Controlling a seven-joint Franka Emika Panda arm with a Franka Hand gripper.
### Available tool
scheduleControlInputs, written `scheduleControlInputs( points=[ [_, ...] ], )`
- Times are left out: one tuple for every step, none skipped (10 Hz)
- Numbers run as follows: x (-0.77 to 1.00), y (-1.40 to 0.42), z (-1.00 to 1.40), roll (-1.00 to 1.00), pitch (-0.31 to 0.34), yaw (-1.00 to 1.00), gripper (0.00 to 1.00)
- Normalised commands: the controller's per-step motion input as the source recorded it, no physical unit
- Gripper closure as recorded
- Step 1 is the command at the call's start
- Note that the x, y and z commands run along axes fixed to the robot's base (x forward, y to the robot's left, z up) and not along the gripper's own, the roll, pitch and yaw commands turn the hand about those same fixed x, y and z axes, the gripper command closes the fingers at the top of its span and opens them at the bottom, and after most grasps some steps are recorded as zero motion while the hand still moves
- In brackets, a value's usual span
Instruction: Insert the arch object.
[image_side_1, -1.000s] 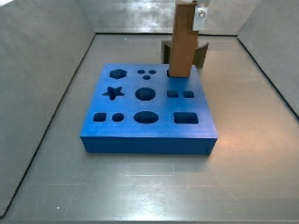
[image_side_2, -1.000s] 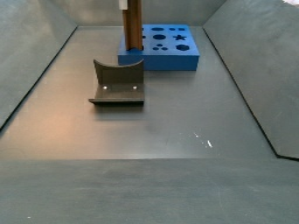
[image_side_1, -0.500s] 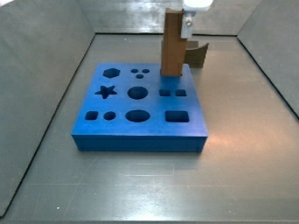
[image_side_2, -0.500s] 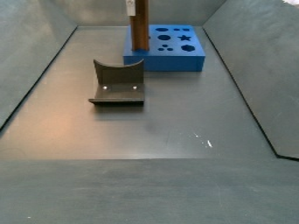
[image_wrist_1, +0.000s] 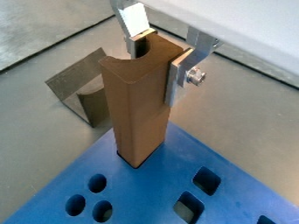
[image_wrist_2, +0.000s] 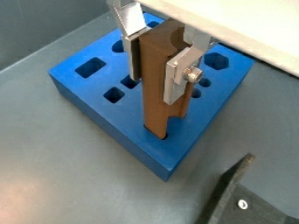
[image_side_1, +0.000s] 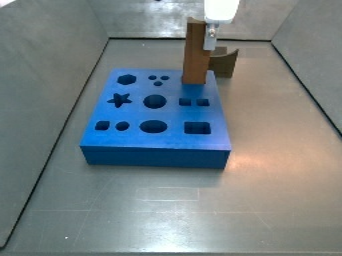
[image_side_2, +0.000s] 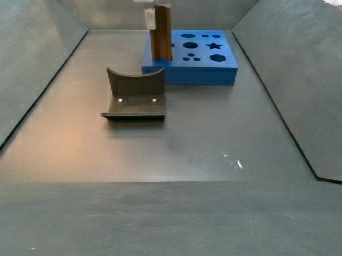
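Here, arch object (image_wrist_1: 140, 109) upright, clamped in hand (image_wrist_1: 163, 54), over blue board (image_wrist_1: 222, 188)

The hand (image_wrist_1: 163, 54) grips the top of the column (image_wrist_1: 140, 105), which stands upright on the board (image_side_1: 150, 135) near one edge. The fixture (image_side_2: 135, 96) stands apart on the counter (image_side_2: 174, 150).

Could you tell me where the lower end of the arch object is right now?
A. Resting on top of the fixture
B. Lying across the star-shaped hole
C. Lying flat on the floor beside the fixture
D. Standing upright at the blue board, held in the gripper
D. The arch object stands upright with its lower end at the blue board, gripper clamped near its top.
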Motion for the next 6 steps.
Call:
scheduleControlInputs(
  points=[
    [-0.02, 0.08, -0.21, -0.04, -0.096, 0.09, 1.0],
    [-0.09, 0.0, -0.22, -0.02, -0.131, 0.17, 1.0],
    [-0.11, 0.0, -0.2, -0.01, -0.134, 0.23, 1.0],
    [-0.19, 0.0, -0.15, 0.0, -0.146, 0.25, 1.0],
    [-0.23, 0.0, -0.09, 0.0, -0.111, 0.25, 1.0],
    [-0.19, 0.0, -0.09, 0.0, -0.076, 0.22, 1.0]
  ],
)
